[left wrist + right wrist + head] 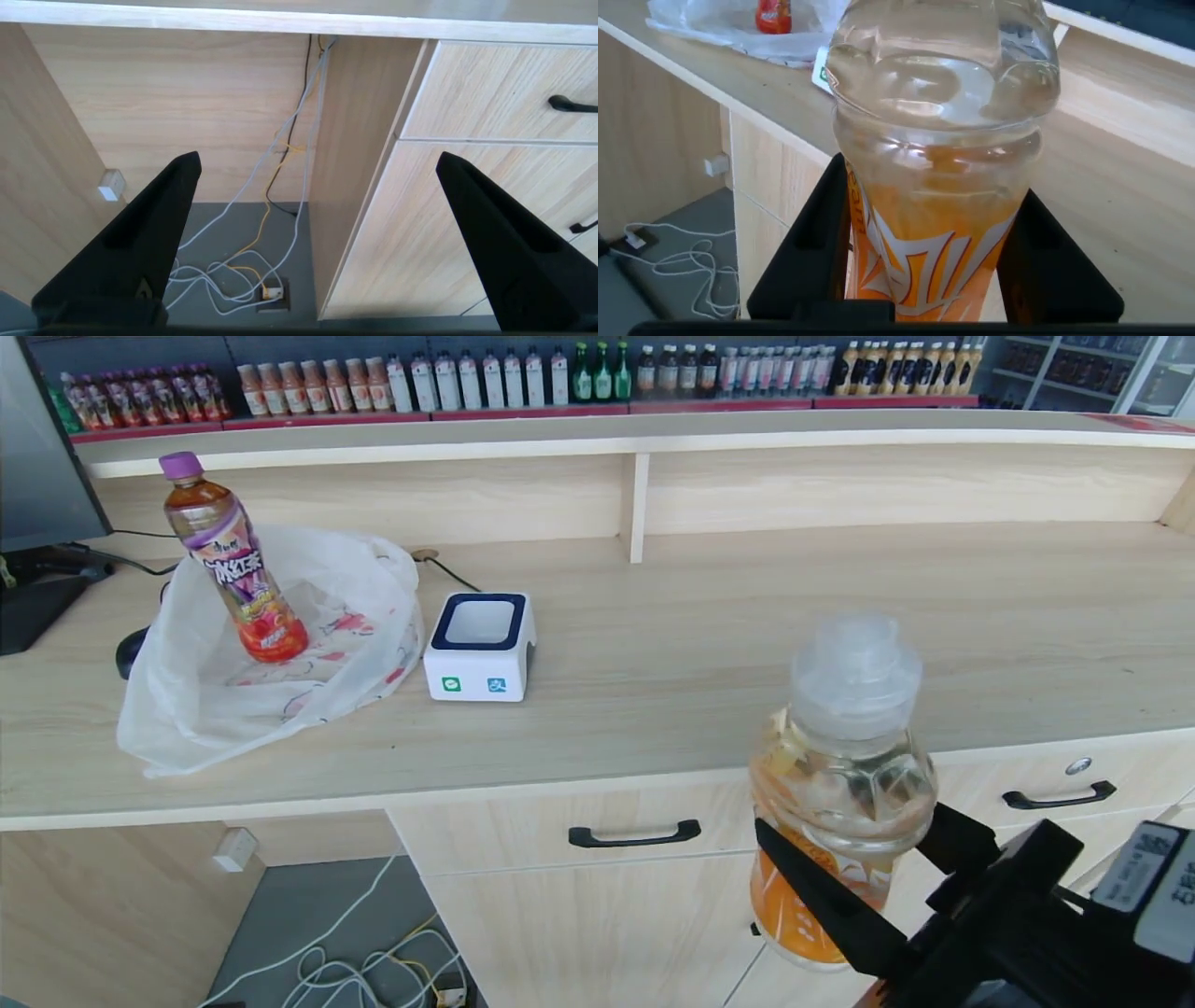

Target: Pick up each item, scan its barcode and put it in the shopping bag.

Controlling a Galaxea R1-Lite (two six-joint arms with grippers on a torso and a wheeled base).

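Observation:
My right gripper (854, 882) is shut on a clear bottle (840, 784) with an orange label and a translucent cap, held upright in front of the counter's drawers, at the lower right. In the right wrist view the bottle (938, 177) stands between the black fingers (808, 247). A tea bottle (233, 560) with a purple cap stands inside the white shopping bag (196, 709) on the counter's left. The white barcode scanner (481, 649) sits just right of the bag. My left gripper (322, 247) hangs open below the counter edge, with nothing between its fingers.
The wooden counter (709, 625) has a raised back shelf with a divider (637, 504). Drawers with black handles (635, 835) run under its front edge. Cables (243, 271) lie on the floor in the knee space. A monitor stand (33, 607) sits at the far left.

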